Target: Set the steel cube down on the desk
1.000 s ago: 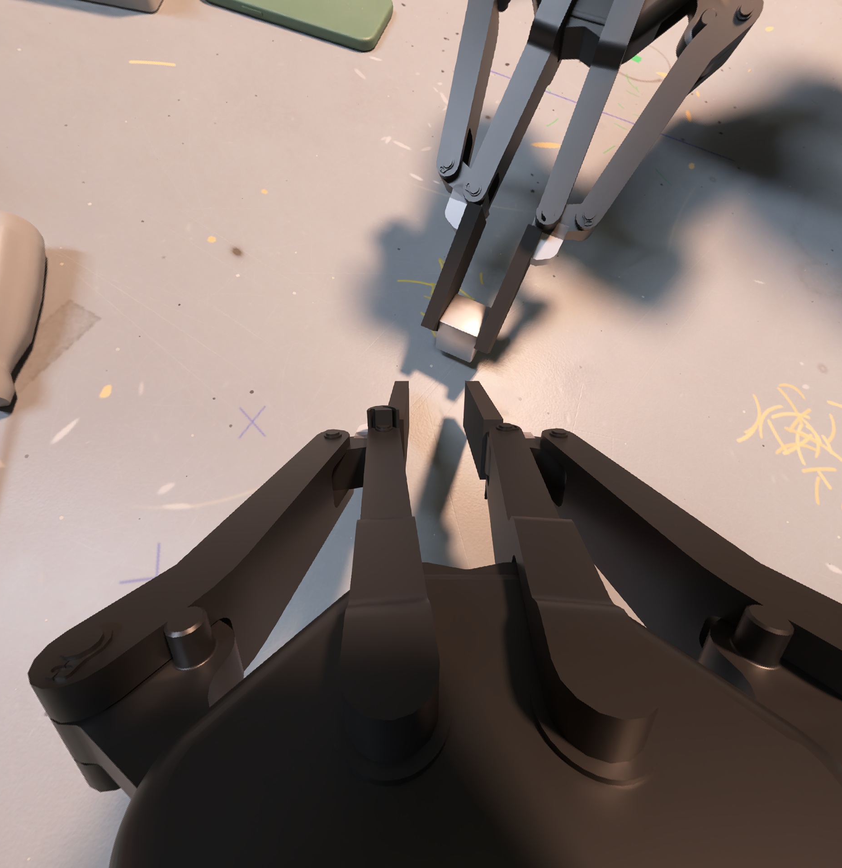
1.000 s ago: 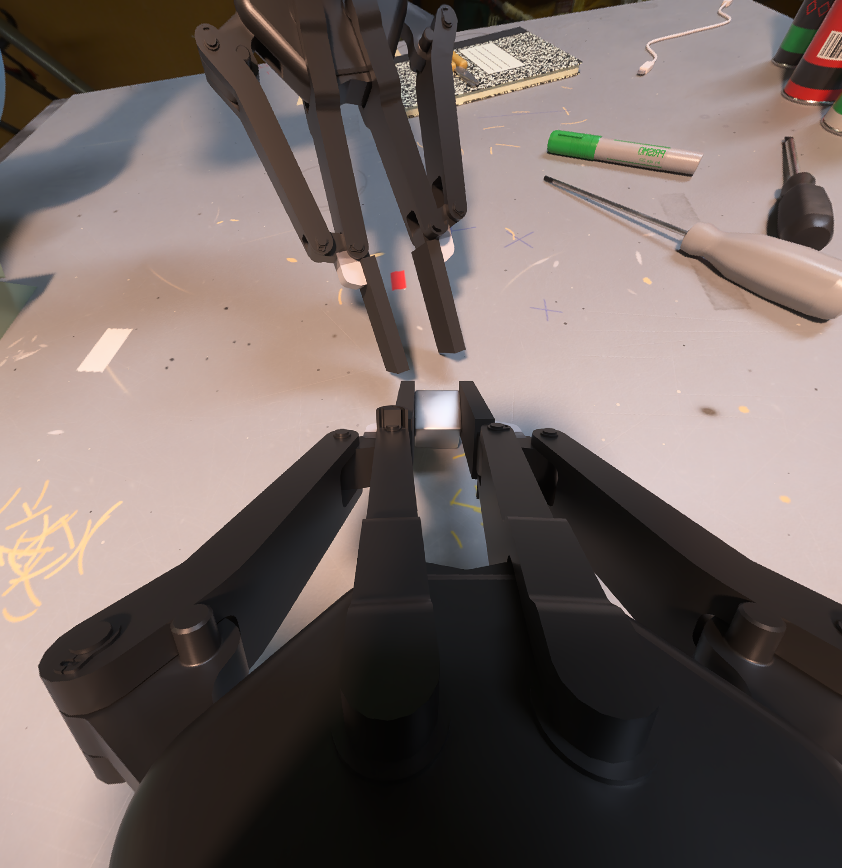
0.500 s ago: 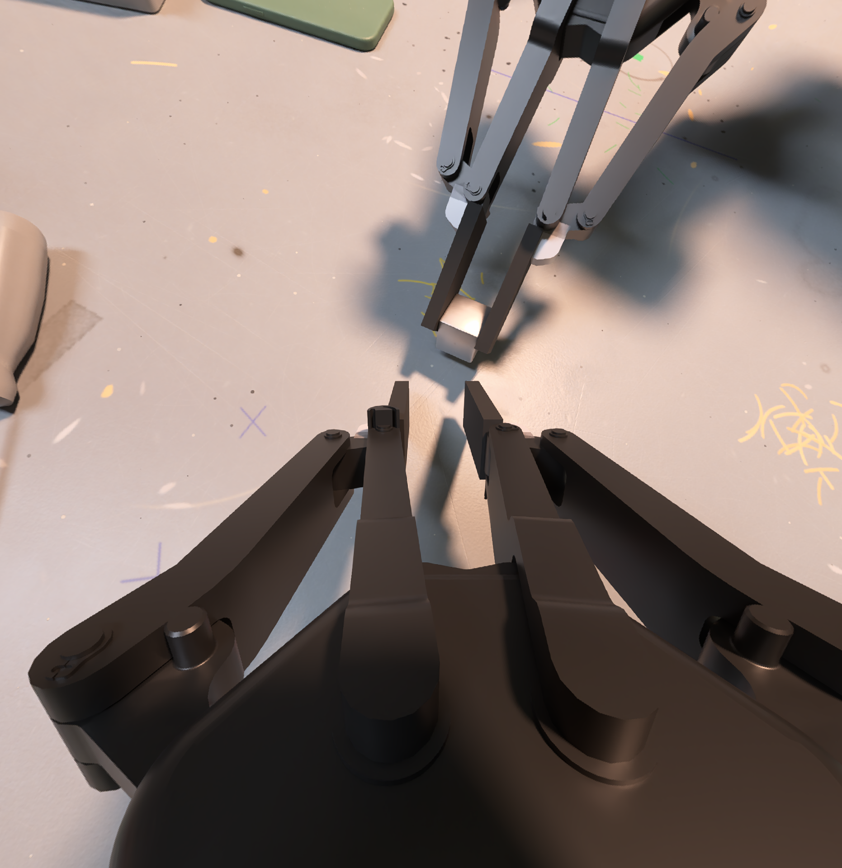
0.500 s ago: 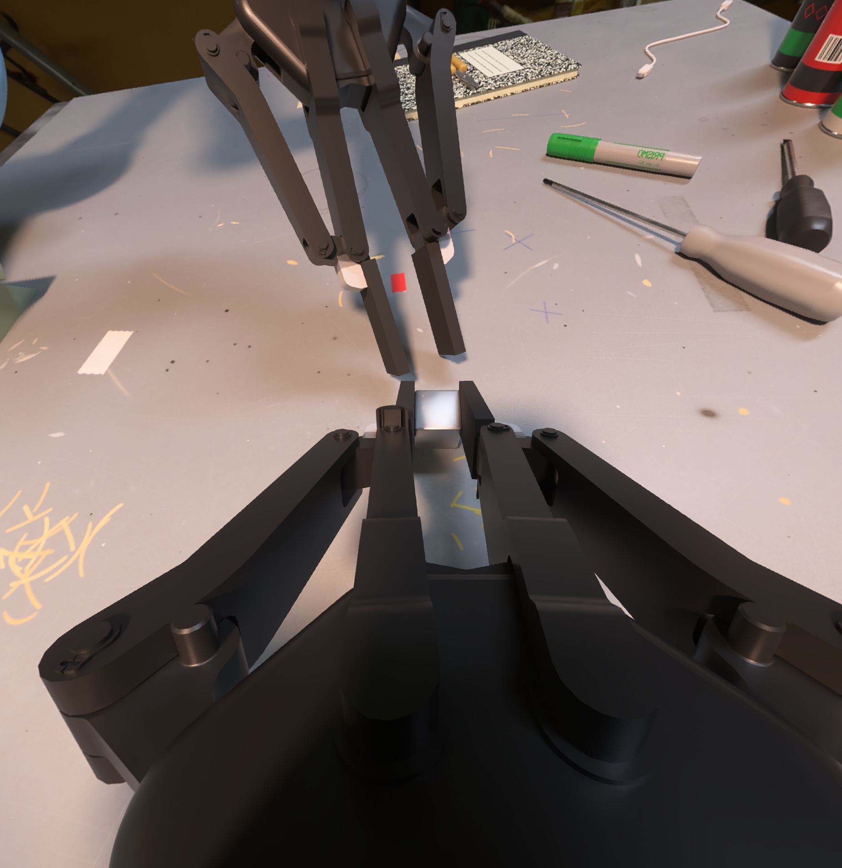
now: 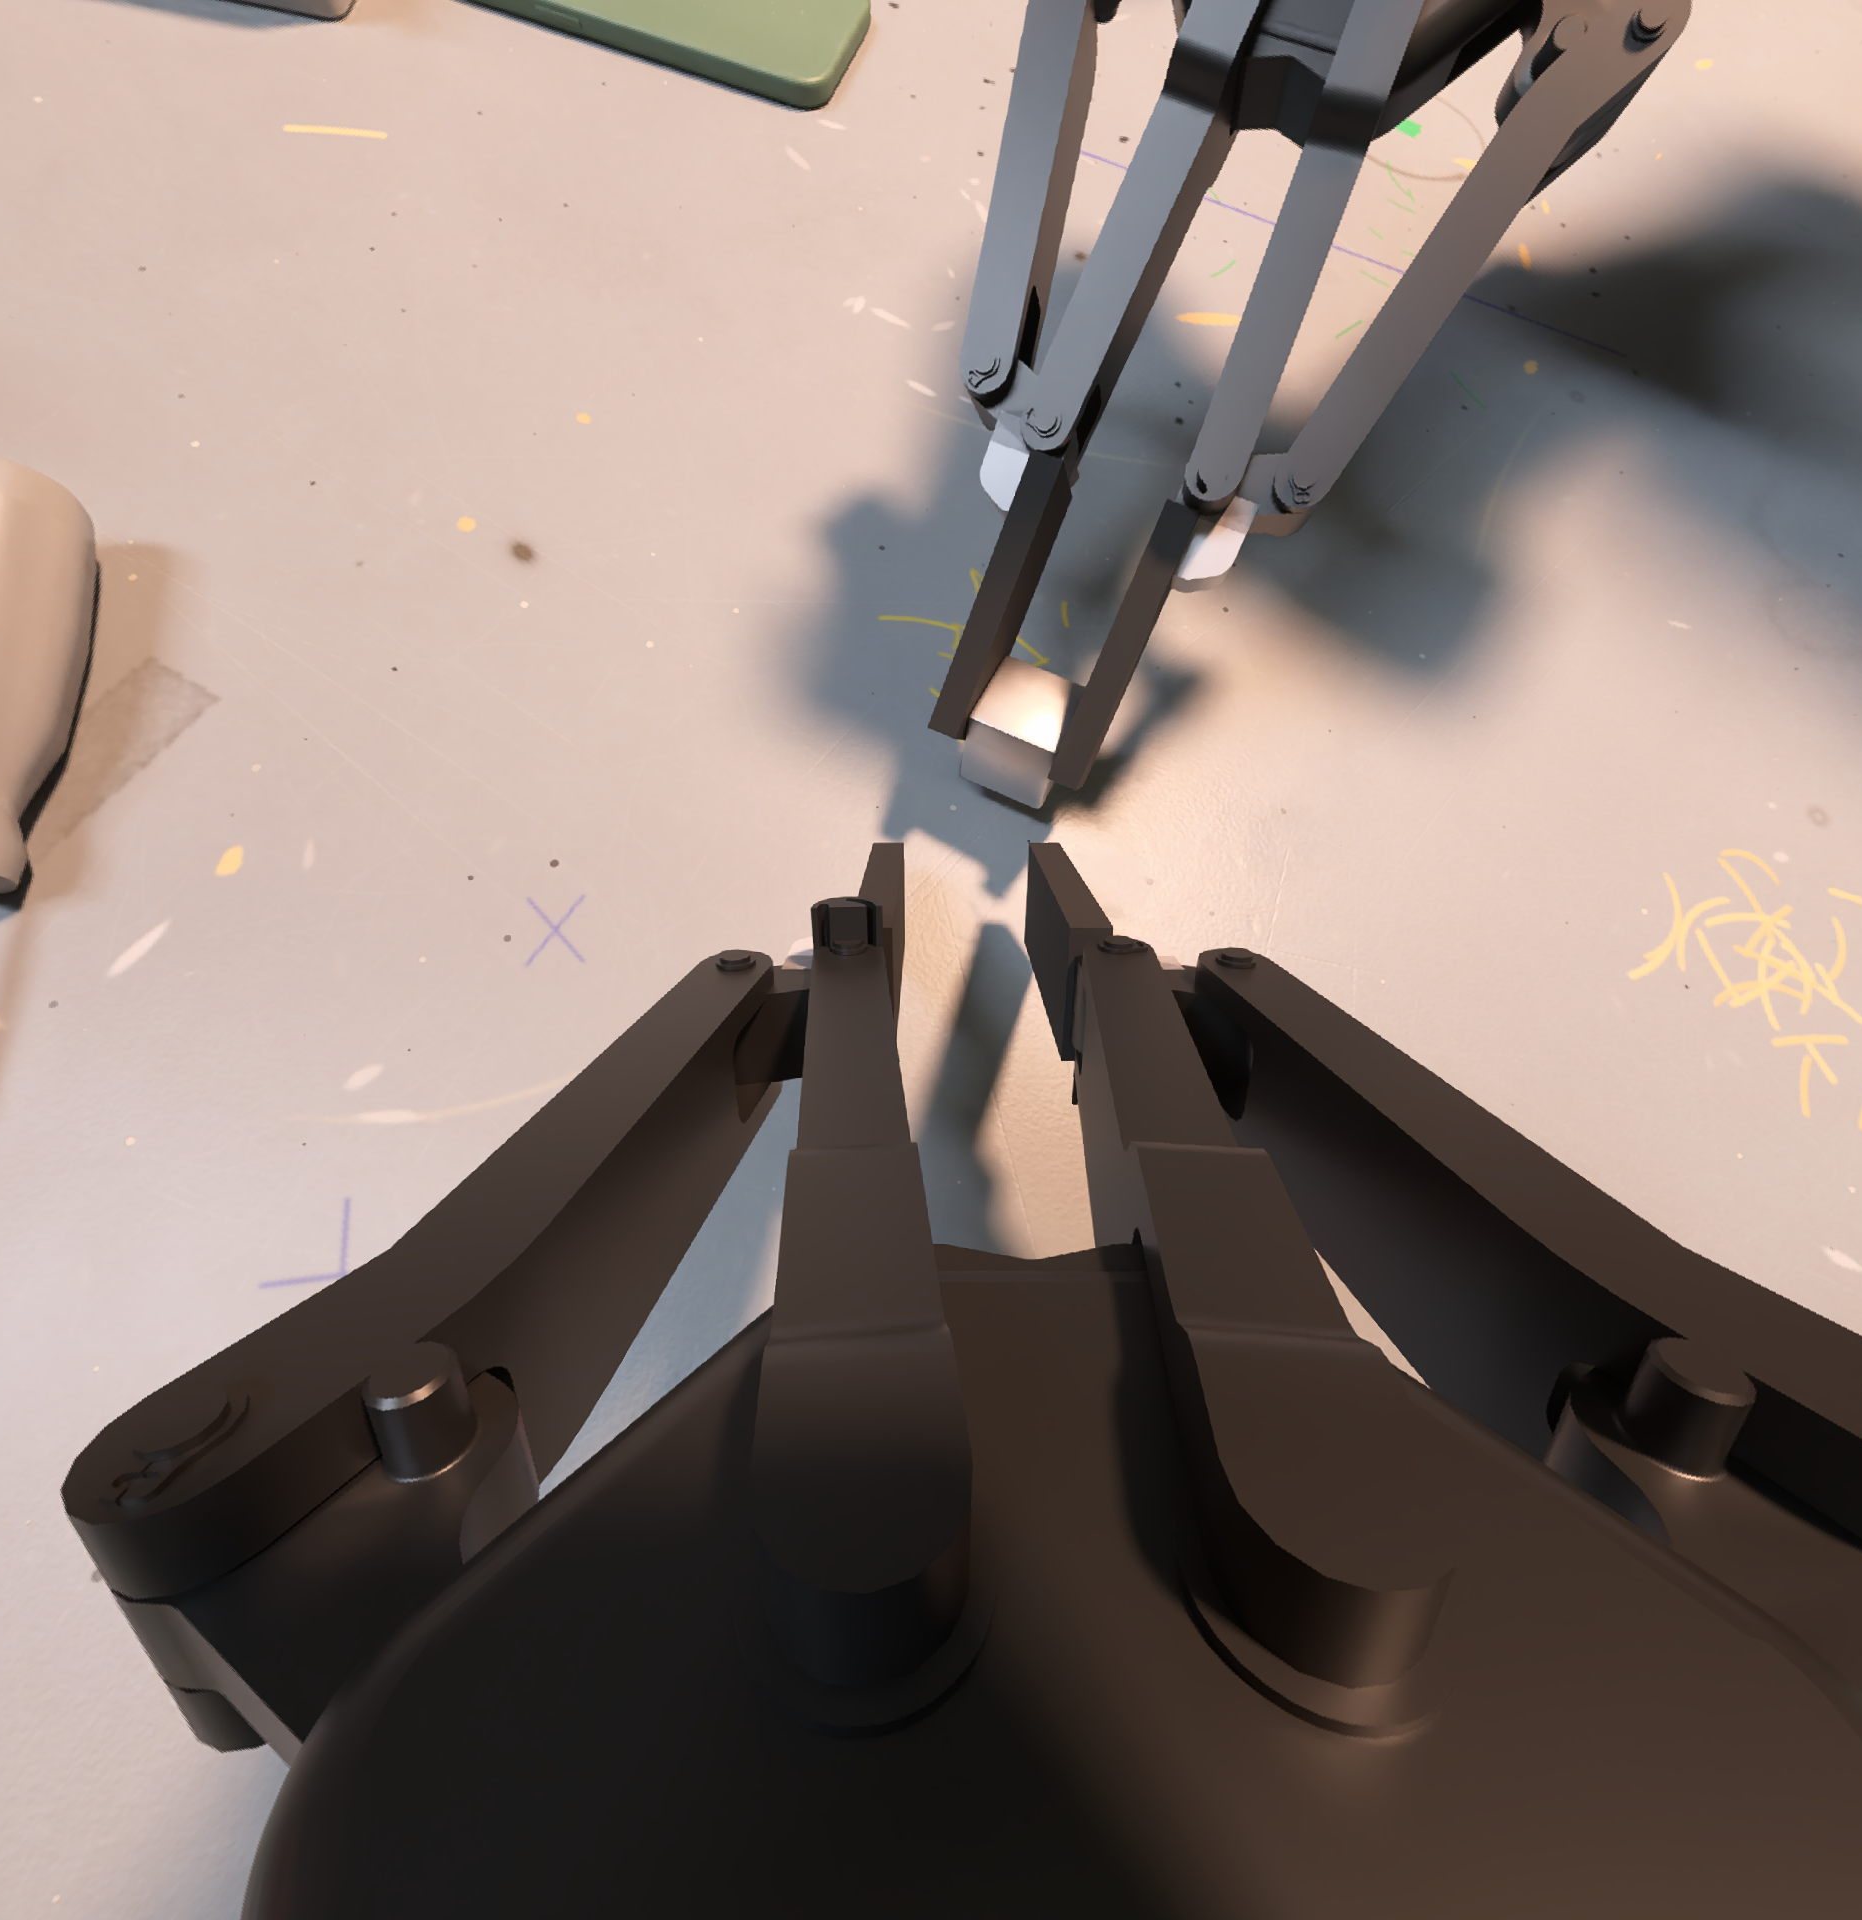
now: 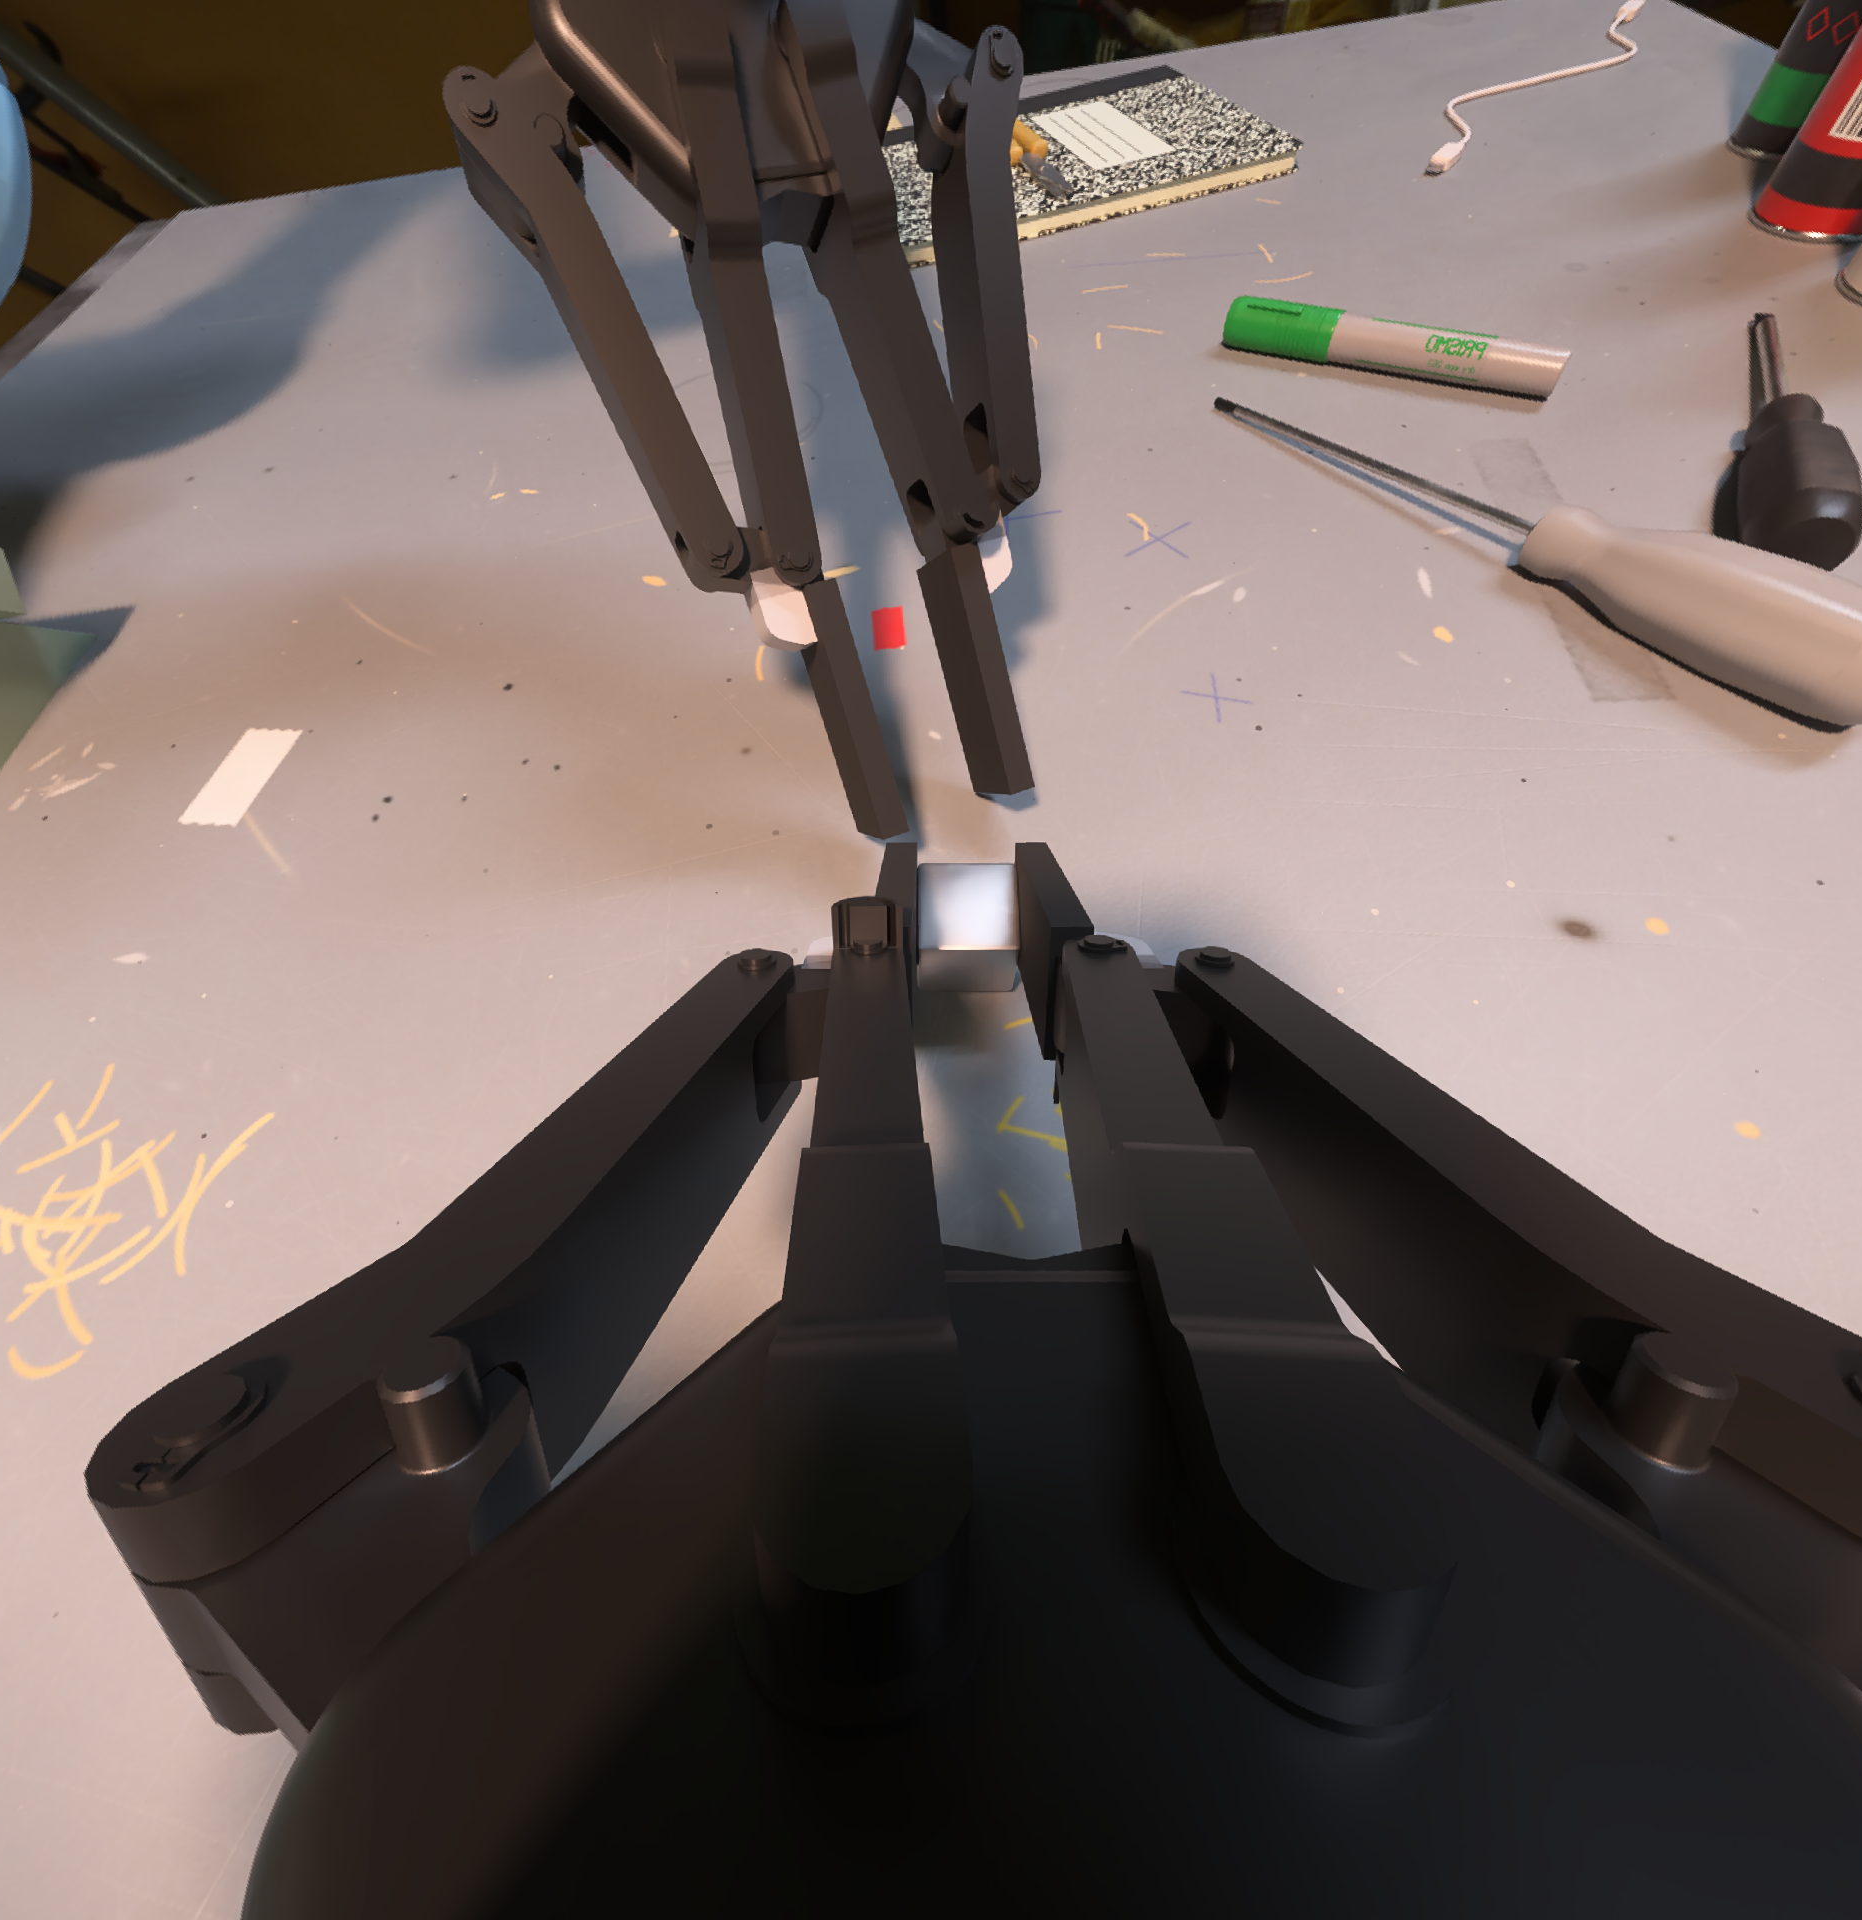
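The steel cube (image 6: 963, 914) is small and shiny. My right gripper (image 6: 963, 862) is shut on it, with the cube pinched between the fingertips very low over the grey desk (image 6: 491, 935). In the left wrist view the cube (image 5: 1015, 722) sits between the right gripper's (image 5: 1010, 758) tips, with its shadow right beside it. I cannot tell if it touches the desk. My left gripper (image 5: 963, 862) is open with a narrow gap and empty, just short of the cube. It hangs tip-down in the right wrist view (image 6: 946, 805).
A green marker (image 6: 1389, 348), a grey-handled screwdriver (image 6: 1685, 613), a dark screwdriver (image 6: 1794, 478), a speckled notebook (image 6: 1114, 156), a white cable (image 6: 1529, 83) and spray cans (image 6: 1831, 135) lie at the back right. A green flat pad (image 5: 698, 42) lies behind the left gripper.
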